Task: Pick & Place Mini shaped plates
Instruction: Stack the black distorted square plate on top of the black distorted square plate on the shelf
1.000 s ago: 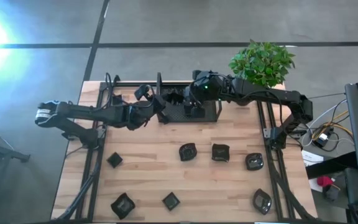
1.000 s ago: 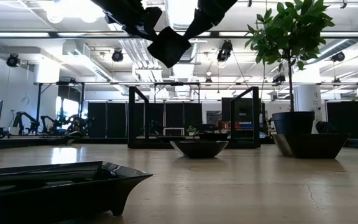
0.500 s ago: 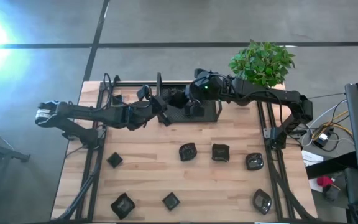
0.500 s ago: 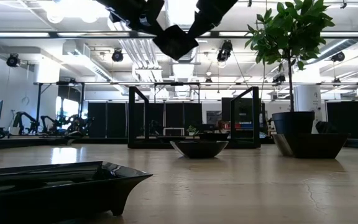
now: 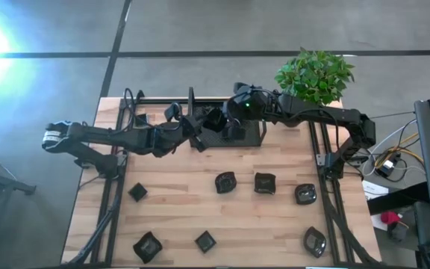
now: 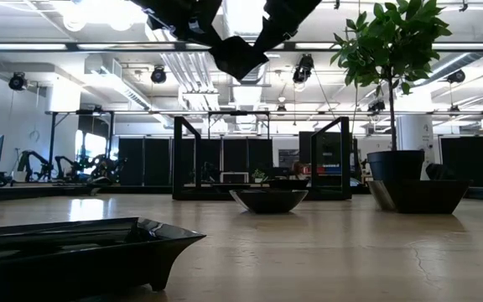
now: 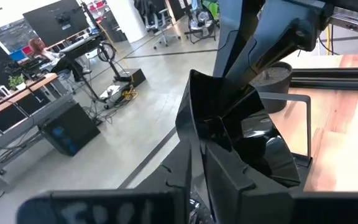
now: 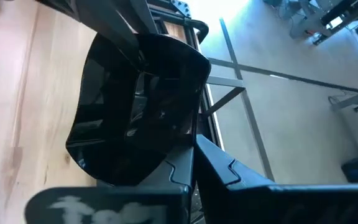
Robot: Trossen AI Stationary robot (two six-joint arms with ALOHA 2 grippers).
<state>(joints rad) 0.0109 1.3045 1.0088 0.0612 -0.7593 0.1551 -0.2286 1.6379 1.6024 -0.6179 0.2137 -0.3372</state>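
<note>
I have both grippers meeting high over the mesh tray [image 5: 245, 133] at the far edge of the table [image 5: 178, 194], and each seems to have its fingers on the same mini plate [image 5: 213, 119]. From the left wrist view the left gripper [image 7: 199, 134] is starting to open on the plate's rim, the dish [image 7: 244, 134] standing on edge just ahead of its fingers, with the right gripper's [image 7: 253, 59] fingers closed on it from the far side. The right wrist view shows the same dish [image 8: 135, 106] gripped at its near edge by that arm's own fingers. I judge this a hand-over in mid-air. To do it well, I'd confirm the receiving grip is firm before easing the other one fully off, and pull the freed arm straight back along its fingers so the glossy plate doesn't twist or slip. The remaining plates [image 5: 225, 181] lie well below and nearer me, untouched on the wood.
</note>
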